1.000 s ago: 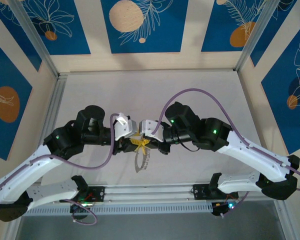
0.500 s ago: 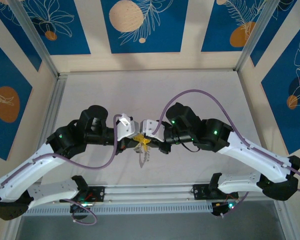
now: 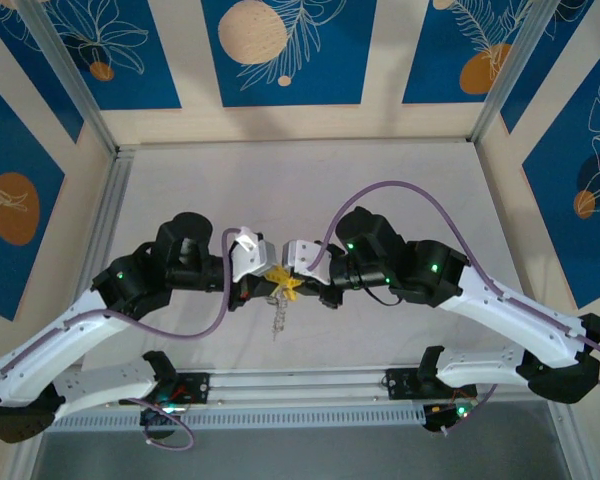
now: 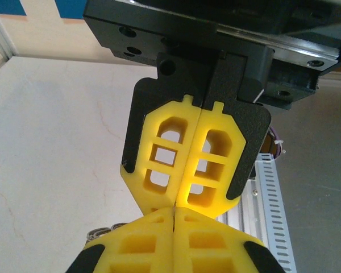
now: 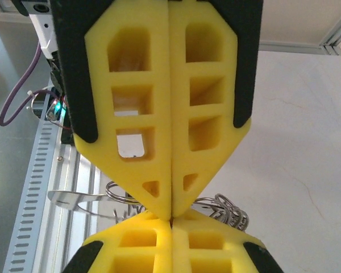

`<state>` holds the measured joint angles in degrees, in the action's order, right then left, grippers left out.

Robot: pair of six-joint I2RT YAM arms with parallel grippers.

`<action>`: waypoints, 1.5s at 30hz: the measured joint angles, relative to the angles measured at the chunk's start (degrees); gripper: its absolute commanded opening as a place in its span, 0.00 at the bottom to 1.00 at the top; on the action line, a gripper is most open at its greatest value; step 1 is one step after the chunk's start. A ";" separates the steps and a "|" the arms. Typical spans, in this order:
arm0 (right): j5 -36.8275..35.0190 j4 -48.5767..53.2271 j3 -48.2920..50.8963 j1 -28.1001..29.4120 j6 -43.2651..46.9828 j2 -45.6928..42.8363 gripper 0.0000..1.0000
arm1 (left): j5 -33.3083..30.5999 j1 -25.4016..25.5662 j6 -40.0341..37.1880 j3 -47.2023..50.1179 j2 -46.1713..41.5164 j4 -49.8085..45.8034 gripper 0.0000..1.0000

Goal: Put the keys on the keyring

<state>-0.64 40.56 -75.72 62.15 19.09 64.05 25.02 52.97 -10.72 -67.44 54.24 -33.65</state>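
Observation:
In the top view my left gripper point(image 3: 275, 281) and right gripper point(image 3: 291, 284) meet tip to tip above the table, both shut. The keyring point(image 3: 278, 316), a thin pale loop pulled narrow, hangs from where the yellow tips touch. In the right wrist view my right gripper point(image 5: 171, 220) is pressed against the left gripper's fingers point(image 5: 142, 114). Wire of the keyring point(image 5: 120, 194) runs out behind the tips on both sides, with a cluster of small rings point(image 5: 230, 209) and one flat silvery key point(image 5: 68, 197). In the left wrist view my left gripper point(image 4: 176, 210) touches the right gripper's fingers point(image 4: 159, 153).
The grey-white table point(image 3: 400, 180) lies under both arms. A slotted metal rail point(image 3: 300, 385) runs along the near edge. Purple cables point(image 3: 380, 188) arch over the arms. Aluminium frame posts point(image 3: 70, 80) stand at the back corners.
The hanging loop has drawn in from a wide oval to a narrow one and shifted slightly left. The left arm's wrist has edged toward the right gripper; the left gripper has closed and the right stays shut.

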 measured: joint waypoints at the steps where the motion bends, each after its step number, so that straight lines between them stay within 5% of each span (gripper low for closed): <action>1: 0.00 -0.57 0.26 -0.02 -0.02 -0.24 0.11 | -0.15 0.00 0.48 0.46 -0.55 0.68 0.00; 5: 1.31 -3.32 1.73 -0.42 -1.31 -2.19 0.30 | -0.96 -0.02 2.67 3.43 -3.26 3.17 0.00; 11: 3.91 -7.98 4.31 -2.08 -3.30 -6.40 0.37 | -1.11 -0.02 5.05 7.04 -7.02 6.36 0.00; 26: 12.22 -14.29 9.97 -3.28 -9.09 -7.17 0.33 | 3.82 -0.02 10.84 18.29 -11.82 27.93 0.00; 45: 14.71 -18.47 11.02 -3.54 -11.08 -10.23 0.15 | 9.88 -0.02 22.45 26.03 -10.62 57.57 0.00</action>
<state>14.06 22.09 -64.71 58.61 8.01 53.82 34.89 52.95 11.73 -41.41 43.62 23.92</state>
